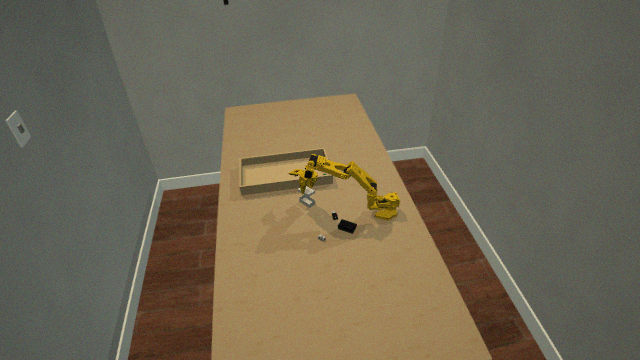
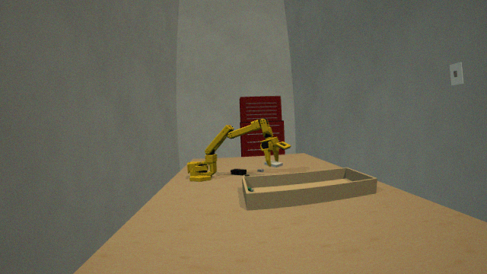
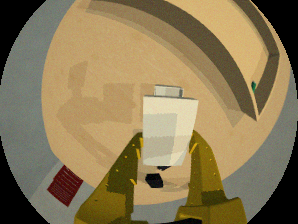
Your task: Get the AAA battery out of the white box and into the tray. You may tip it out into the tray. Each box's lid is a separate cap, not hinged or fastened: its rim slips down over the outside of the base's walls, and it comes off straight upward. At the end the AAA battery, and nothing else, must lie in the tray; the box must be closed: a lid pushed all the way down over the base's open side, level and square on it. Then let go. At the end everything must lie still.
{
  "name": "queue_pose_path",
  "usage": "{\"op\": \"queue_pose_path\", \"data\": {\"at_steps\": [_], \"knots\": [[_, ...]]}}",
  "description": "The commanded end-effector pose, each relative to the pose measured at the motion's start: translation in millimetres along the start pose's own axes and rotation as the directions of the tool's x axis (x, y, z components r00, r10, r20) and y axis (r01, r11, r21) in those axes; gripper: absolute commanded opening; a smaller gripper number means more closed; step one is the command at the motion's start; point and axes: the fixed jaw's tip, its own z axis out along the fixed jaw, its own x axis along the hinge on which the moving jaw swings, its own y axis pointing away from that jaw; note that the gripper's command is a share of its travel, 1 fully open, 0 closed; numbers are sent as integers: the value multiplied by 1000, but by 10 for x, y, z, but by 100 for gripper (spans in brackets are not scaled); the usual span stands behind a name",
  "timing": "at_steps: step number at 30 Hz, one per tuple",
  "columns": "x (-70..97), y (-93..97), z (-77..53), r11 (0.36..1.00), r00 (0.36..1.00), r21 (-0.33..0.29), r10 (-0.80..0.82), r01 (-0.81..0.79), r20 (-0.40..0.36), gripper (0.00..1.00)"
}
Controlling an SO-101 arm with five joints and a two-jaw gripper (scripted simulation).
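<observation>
The open wooden tray [image 1: 282,171] lies on the table; it also shows in the exterior view [image 2: 310,186] and in the wrist view [image 3: 200,23]. A small teal thing, probably the AAA battery [image 2: 250,189], lies in the tray's corner nearest the arm and shows in the wrist view too [image 3: 253,86]. My gripper [image 1: 306,189] hangs just outside the tray's near wall, shut on a flat white piece, apparently the white box's lid [image 3: 169,129], held a little above the table [image 2: 275,168]. The open white base [image 1: 307,201] [image 3: 168,90] stands on the table just below it.
A black box [image 1: 347,226] lies near the arm's base [image 1: 385,204]. A small black piece [image 1: 334,215] and a small grey piece [image 1: 322,238] lie beside it. A red cabinet [image 2: 262,125] stands behind the table.
</observation>
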Motion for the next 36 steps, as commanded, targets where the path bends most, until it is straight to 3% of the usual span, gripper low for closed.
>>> {"op": "queue_pose_path", "data": {"at_steps": [1, 36], "knots": [[-74, 77, -172, 999, 997, -50, 4, 0, 71, 20], [-104, 49, -171, 999, 997, -50, 19, -16, 76, 20]]}}
